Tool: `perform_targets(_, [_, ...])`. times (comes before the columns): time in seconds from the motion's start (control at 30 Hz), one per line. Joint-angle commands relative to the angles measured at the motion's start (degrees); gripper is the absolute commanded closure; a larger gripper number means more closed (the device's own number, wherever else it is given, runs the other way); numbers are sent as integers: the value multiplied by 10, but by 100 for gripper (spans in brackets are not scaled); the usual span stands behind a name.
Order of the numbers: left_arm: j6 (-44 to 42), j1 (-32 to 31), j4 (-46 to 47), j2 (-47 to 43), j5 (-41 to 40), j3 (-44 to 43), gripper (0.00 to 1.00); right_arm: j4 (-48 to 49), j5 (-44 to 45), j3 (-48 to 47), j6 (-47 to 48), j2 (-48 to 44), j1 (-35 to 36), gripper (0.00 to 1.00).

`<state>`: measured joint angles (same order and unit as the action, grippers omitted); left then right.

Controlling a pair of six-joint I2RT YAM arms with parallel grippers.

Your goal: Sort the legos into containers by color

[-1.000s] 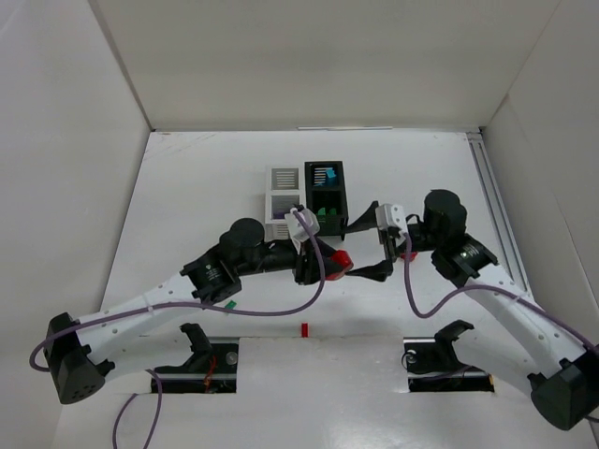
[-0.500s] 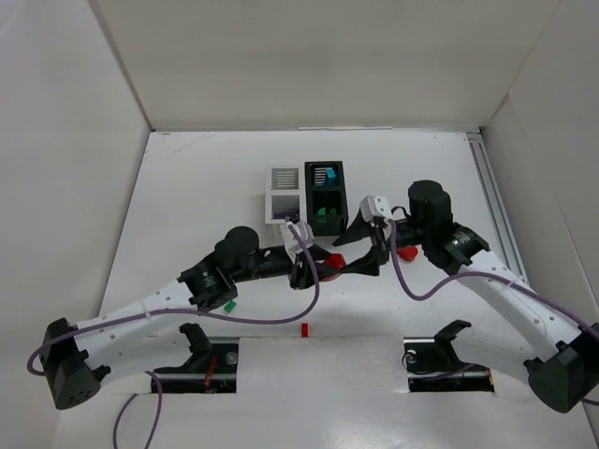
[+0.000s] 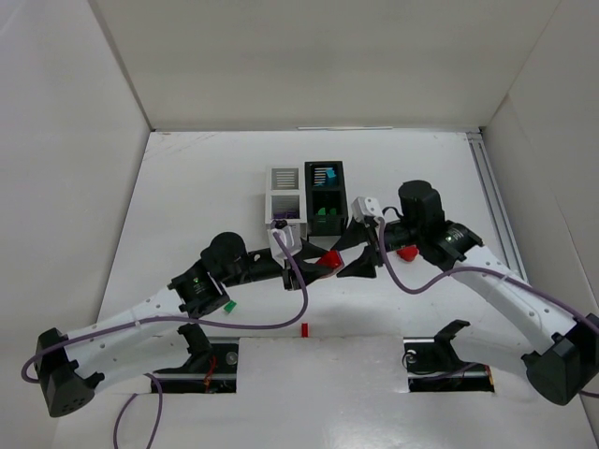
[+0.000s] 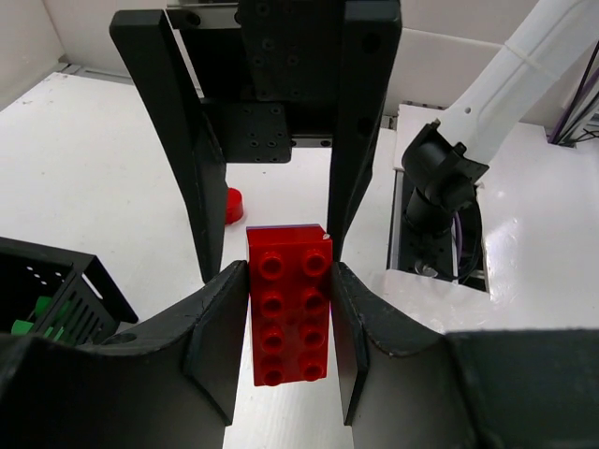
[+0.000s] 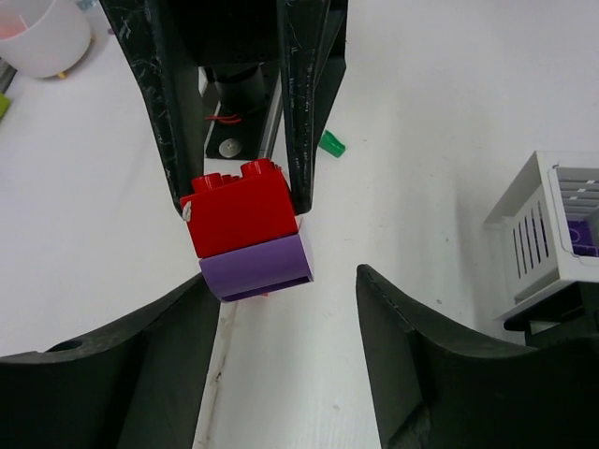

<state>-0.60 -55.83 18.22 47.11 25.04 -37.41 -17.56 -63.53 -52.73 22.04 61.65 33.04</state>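
My left gripper (image 3: pixel 316 261) is shut on a red lego (image 4: pixel 288 304), gripping its two long sides above the table. A purple lego (image 5: pixel 257 265) is stuck under it. My right gripper (image 3: pixel 354 251) faces the left one. Its fingers (image 4: pixel 198 182) flank the far end of the stacked legos with a gap on one side. In the right wrist view the purple lego sits by one fingertip, well apart from the other. The white container (image 3: pixel 284 192) and black container (image 3: pixel 326 187) stand just behind. The black one holds cyan and green legos.
A red piece (image 3: pixel 407 253) lies on the table under the right arm. A green lego (image 3: pixel 228 306) lies beside the left arm, and a tiny red piece (image 3: pixel 304 328) sits near the front edge. Purple shows inside the white container (image 5: pixel 547 234).
The right gripper has swung left to meet the legos in the left gripper, and its jaws have narrowed. The left arm has pulled slightly back and left, still holding the red lego.
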Motion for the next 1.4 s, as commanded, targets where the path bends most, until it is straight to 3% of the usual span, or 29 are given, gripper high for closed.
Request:
perform_targets(0.0, [-11,-1,45,-10,13,1,100,38,-16,-25,-9,4,12,36])
perform_targets(0.1, [-11,-1,50,-10,13,6,100,43,-16,-30,-9,4,12,44])
perform_targets(0.27, [-11,-1,50,-4,8,6,100,66,-34,-30,-21,4,18,47])
perform_targets(0.37, [-11,-1,50,-4,8,6,100,66,-34,-30,-27,4,24,56])
perform_targets(0.43, [-11,-1,56,-4,8,6,100,66,-34,-30,-27,4,24,66])
perform_targets(0.57, [-11,-1,36,-23,-60,1,100,66,-20,-19,-27,4,24,77])
perform_targets(0.8, [-4,-1,31,-92,-165,33,100,-18,-41,-4,56,9,-95,86])
perform_targets(0.93, [13,5,14,-127,-216,47,100,-70,-65,-4,107,20,-165,86])
perform_targets(1.03, [45,5,14,-135,-299,47,100,-84,1,-22,113,20,-155,86])
perform_targets(1.07, [99,5,-4,-130,-392,31,100,-91,47,-34,113,27,-140,84])
perform_targets(1.1, [121,5,-16,-112,-436,20,100,-92,141,-46,107,27,-121,84])
perform_targets(1.13, [159,5,-36,-97,-497,6,100,-92,180,-67,100,40,-85,84])
perform_targets(1.17, [196,5,-67,-78,-553,-38,100,-81,204,-76,93,48,-71,84])
perform_targets(1.2, [229,5,-153,-30,-661,-67,100,-68,232,-83,85,55,-61,84])
perform_targets(1.23, [313,18,-209,-4,-710,-98,100,-39,245,-91,77,64,-45,84])
perform_targets(1.3, [358,36,-323,44,-763,-177,100,-8,280,-113,61,96,-26,84])
perform_targets(1.37, [386,76,-350,88,-753,-207,100,-1,347,-141,54,130,7,84])
